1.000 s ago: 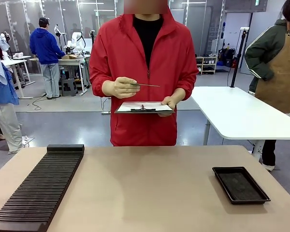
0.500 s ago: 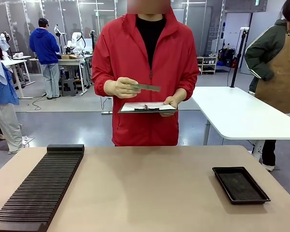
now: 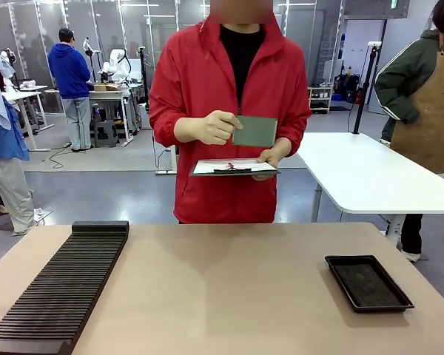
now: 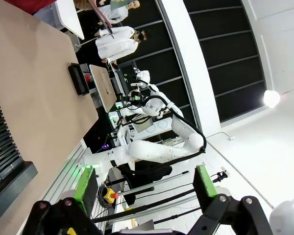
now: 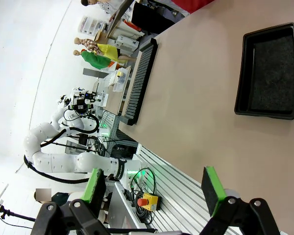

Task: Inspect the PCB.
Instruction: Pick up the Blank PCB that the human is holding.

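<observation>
- The PCB [image 3: 254, 131] now stands tipped up with its grey-green face toward the robot's side; a second ago it lay almost flat, showing only as a thin edge.
- It is also higher than before, above the clipboard [image 3: 233, 168] and apart from it, in the air beyond the table's far edge.
- The person's right hand [image 3: 213, 128] grips the PCB by one short side; the left hand [image 3: 268, 159] carries the clipboard from below.
- The person, in a red jacket, has shifted a little toward the table's right side.
- Left pincer [image 4: 145, 182]: fingers wide apart, nothing between them, no change.
- Right pincer [image 5: 153, 190]: fingers wide apart as well, holding nothing, no change.
- The tan table [image 3: 222, 288] carries a black slotted rack [image 3: 59, 292] along its left edge, reaching the near left corner.
- A shallow black tray [image 3: 368, 282] lies near the right edge, unmoved.
- Behind, a white table [image 3: 370, 174] stands to the right, with a person in a brown apron [image 3: 422, 96] beside it.
- Far left, a person in a blue jacket [image 3: 70, 81] stands at a workbench, back turned; the floor is grey and glass walls close the room.
</observation>
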`<action>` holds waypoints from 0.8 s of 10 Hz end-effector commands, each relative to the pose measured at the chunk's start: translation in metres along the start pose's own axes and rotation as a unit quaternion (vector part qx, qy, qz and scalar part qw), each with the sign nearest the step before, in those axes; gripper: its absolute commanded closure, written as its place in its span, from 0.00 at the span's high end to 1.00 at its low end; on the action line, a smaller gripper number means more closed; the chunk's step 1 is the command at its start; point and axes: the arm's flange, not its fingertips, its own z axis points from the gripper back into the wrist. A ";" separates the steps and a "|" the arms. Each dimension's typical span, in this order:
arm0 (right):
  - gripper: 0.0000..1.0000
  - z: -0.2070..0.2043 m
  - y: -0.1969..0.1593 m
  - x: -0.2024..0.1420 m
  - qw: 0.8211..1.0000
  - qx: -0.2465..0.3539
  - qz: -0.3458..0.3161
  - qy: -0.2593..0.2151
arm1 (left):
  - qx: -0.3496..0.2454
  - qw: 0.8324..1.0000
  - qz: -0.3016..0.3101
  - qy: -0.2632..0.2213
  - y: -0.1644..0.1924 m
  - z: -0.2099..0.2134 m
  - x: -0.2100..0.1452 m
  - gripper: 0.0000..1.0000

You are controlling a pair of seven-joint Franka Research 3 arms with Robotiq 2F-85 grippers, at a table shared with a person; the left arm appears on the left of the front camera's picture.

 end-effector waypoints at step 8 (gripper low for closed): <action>1.00 0.001 0.001 0.001 1.000 0.009 0.011 -0.005 | 0.002 1.000 0.001 0.000 0.000 0.002 -0.001 1.00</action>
